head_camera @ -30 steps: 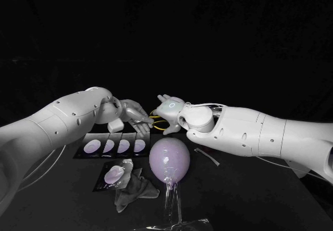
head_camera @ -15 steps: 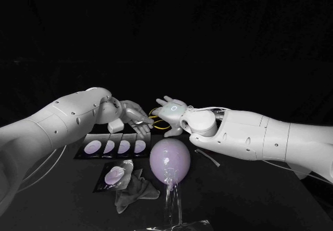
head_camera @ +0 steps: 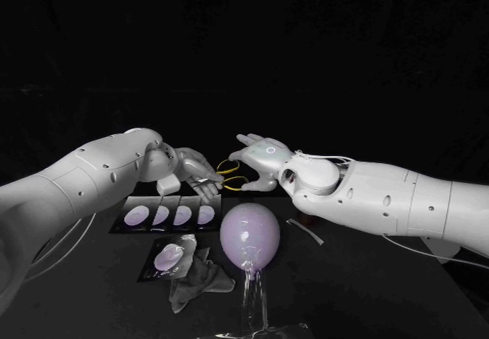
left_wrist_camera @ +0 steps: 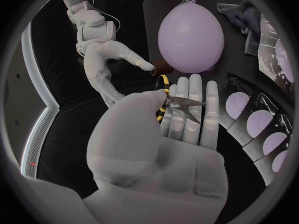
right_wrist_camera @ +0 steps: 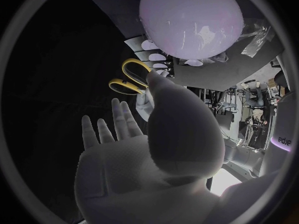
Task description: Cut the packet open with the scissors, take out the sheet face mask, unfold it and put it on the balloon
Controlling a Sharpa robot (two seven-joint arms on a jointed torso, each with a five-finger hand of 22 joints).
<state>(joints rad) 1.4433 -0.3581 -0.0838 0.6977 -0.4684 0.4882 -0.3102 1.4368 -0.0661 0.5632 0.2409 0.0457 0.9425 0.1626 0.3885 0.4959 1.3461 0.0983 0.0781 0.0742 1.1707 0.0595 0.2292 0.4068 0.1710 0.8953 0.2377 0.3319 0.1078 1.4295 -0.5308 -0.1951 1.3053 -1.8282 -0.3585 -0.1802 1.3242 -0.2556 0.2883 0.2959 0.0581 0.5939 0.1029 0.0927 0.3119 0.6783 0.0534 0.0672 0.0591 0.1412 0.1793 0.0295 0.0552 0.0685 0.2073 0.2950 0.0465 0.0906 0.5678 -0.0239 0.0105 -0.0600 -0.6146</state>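
Note:
My left hand [head_camera: 191, 169] holds the scissors [head_camera: 230, 177] by the blades. The blades lie across its fingers [left_wrist_camera: 187, 109] with the thumb over them, and the yellow handles [left_wrist_camera: 162, 84] point toward my right hand [head_camera: 261, 158]. My right hand has its fingers spread, and one fingertip [right_wrist_camera: 153, 77] is near the yellow handle loops [right_wrist_camera: 132, 76]. The pale purple balloon [head_camera: 249, 234] stands upright on a clear stand [head_camera: 253, 300], just below both hands. A row of mask packets [head_camera: 168, 214] lies to its left. Nearer me is one more packet [head_camera: 170, 256], beside a crumpled sheet [head_camera: 198, 280].
A thin cut strip [head_camera: 304, 230] lies on the black table right of the balloon. The clear stand's base [head_camera: 270, 330] reaches the table's near edge. The far table is dark.
My right hand has turned and risen a little, its fingers spreading beside the scissor handles, and its forearm has swung right. My left hand and the scissors have kept still.

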